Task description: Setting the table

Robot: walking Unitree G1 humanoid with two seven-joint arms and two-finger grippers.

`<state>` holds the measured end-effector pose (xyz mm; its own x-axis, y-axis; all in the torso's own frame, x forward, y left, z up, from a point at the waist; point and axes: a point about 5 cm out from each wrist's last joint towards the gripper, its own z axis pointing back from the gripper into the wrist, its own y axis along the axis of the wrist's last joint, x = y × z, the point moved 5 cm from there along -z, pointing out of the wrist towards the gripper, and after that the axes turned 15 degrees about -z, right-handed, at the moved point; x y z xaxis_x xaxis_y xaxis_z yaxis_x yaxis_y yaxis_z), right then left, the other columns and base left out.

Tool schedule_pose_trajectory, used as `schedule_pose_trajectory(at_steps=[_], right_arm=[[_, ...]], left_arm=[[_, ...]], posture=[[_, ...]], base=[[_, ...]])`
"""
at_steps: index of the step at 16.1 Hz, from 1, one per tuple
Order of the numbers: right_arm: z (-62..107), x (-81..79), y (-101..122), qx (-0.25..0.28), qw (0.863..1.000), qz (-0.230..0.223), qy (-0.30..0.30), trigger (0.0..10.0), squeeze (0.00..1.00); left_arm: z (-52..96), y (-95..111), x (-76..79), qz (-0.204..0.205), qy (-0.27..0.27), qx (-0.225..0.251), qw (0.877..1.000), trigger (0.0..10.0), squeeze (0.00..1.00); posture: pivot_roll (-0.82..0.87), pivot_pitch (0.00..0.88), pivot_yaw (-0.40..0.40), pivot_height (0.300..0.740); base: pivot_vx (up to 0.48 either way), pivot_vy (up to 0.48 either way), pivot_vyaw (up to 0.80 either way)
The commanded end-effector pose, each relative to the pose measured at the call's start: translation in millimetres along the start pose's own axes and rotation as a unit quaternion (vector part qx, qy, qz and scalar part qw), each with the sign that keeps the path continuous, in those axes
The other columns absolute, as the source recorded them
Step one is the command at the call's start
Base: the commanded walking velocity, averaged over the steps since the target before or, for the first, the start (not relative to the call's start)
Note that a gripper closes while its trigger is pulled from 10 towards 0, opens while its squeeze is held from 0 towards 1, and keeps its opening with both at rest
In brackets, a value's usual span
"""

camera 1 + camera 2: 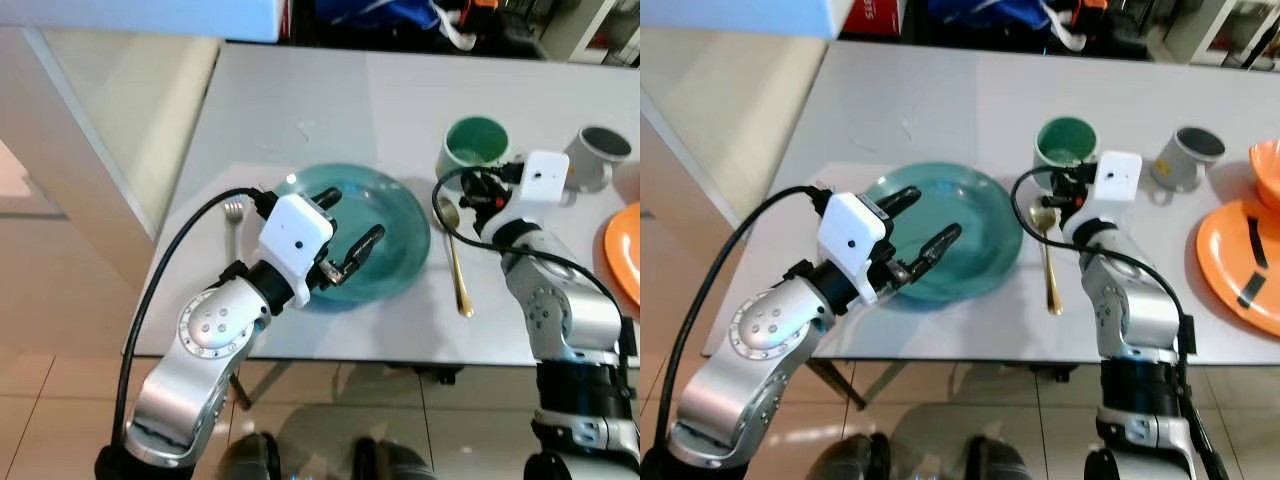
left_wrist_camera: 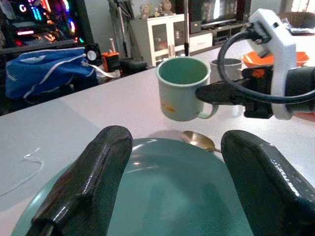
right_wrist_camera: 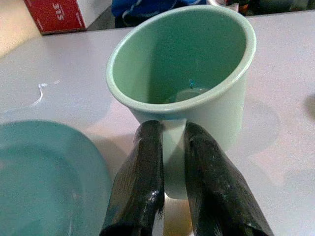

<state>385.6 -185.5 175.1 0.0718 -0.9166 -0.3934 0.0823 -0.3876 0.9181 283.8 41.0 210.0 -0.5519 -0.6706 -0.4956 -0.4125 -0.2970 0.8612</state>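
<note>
Table [image 1: 300,110]: pale grey top w/ place setting laid out in front of us
Teal plate [image 1: 395,225]: flat on table near front edge, centre of setting
Fork [image 1: 233,213]: lies on table just beside plate's left rim, partly hidden by our left arm
Gold spoon [image 1: 457,262]: lies on table just right of plate, bowl end toward green mug, handle toward us
Green mug [image 3: 197,64]: upright, at far right of plate, just beyond spoon bowl; inside looks empty, handle faces our right gripper
Right gripper [image 3: 170,172]: fingers nearly together, closed on the green mug's handle; mug base clear of table
Left gripper [image 1: 345,232]: hovers over near-left part of plate, fingers spread wide, nothing btwn them; lower finger clear of plate
Grey mug [image 1: 597,155]: upright on table, right of green mug, apart from it
Orange plate [image 1: 1240,265]: at table's right edge, w/ two short black strips on it; orange bowl [image 1: 1266,165] just behind it
Background: blue bag [image 2: 47,69] beyond table's far edge, red box [image 3: 54,14] on floor to the far left
</note>
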Motion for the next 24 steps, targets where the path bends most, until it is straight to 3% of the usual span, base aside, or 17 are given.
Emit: schedule_pose_trajectory(at_steps=[1, 2, 3, 7, 13, 14, 15, 16, 23, 24], right_arm=[[-17.8, -2.9, 10.0, 0.002, 1.0, 0.023, 0.021, 10.0, 0.0], [-17.8, -2.9, 10.0, 0.002, 1.0, 0.023, 0.021, 10.0, 0.0], [-35.7, -6.0, 10.7, -0.015, 0.999, 0.03, 0.037, 10.0, 0.0], [-51.9, -7.6, -6.4, -0.057, 0.997, 0.031, 0.047, 10.0, 0.0], [-66.3, -19.8, -13.4, -0.082, 0.995, -0.015, 0.058, 10.0, 0.0], [-67.5, -20.5, -10.0, -0.081, 0.995, -0.019, 0.062, 10.0, 0.14], [-68.4, -20.6, -7.1, -0.082, 0.994, -0.021, 0.064, 10.0, 0.52], [-69.7, -19.7, -3.2, -0.081, 0.994, -0.022, 0.064, 10.0, 1.0], [-72.9, -12.3, 10.5, -0.07, 0.996, 0.006, 0.046, 10.0, 1.0], [-73.7, -14.8, 19.8, -0.057, 0.997, 0.012, 0.054, 10.0, 0.58]], left_arm=[[-3.6, -1.8, -10.5, -0.015, 0.004, -0.005, 1.0, 10.0, 0.0], [-3.6, -1.8, -10.5, -0.015, 0.004, -0.005, 1.0, 10.0, 0.0], [-7.0, -5.0, -20.8, -0.029, 0.005, -0.012, 1.0, 10.0, 0.0], [-7.5, -10.7, -29.4, -0.033, -0.02, -0.027, 0.999, 10.0, 0.0], [-13.3, -8.8, -21.7, -0.002, -0.076, -0.028, 0.997, 10.0, 0.0], [-14.6, -8.4, -22.2, -0.002, -0.079, -0.027, 0.997, 10.0, 0.0], [-16.0, -8.1, -22.8, -0.002, -0.081, -0.026, 0.996, 10.0, 0.0], [-17.5, -7.8, -24.0, -0.002, -0.083, -0.026, 0.996, 10.0, 0.0], [-25.8, -5.7, -28.6, -0.011, -0.085, -0.019, 0.996, 10.0, 0.0], [-23.4, -5.6, -33.2, -0.014, -0.071, -0.022, 0.997, 10.0, 0.0]], posture=[[0.03, 0.24, -0.039, 0.74], [0.03, 0.24, -0.039, 0.74], [0.05, 0.231, -0.034, 0.74], [0.06, 0.227, 0.0, 0.74], [0.06, 0.222, 0.027, 0.74], [0.06, 0.22, 0.029, 0.74], [0.06, 0.217, 0.03, 0.74], [0.06, 0.212, 0.032, 0.74], [0.05, 0.183, 0.038, 0.74], [0.06, 0.173, 0.025, 0.74]], base=[[0.0, 0.0, 0.0], [0.0, 0.0, 0.0], [0.0, 0.0, 0.0], [0.0, 0.0, 0.0], [0.0, 0.0, 0.0], [0.0, 0.0, 0.0], [0.0, 0.0, 0.0], [0.0, 0.0, 0.0], [0.0, 0.0, 0.0], [0.0, 0.0, 0.0]])
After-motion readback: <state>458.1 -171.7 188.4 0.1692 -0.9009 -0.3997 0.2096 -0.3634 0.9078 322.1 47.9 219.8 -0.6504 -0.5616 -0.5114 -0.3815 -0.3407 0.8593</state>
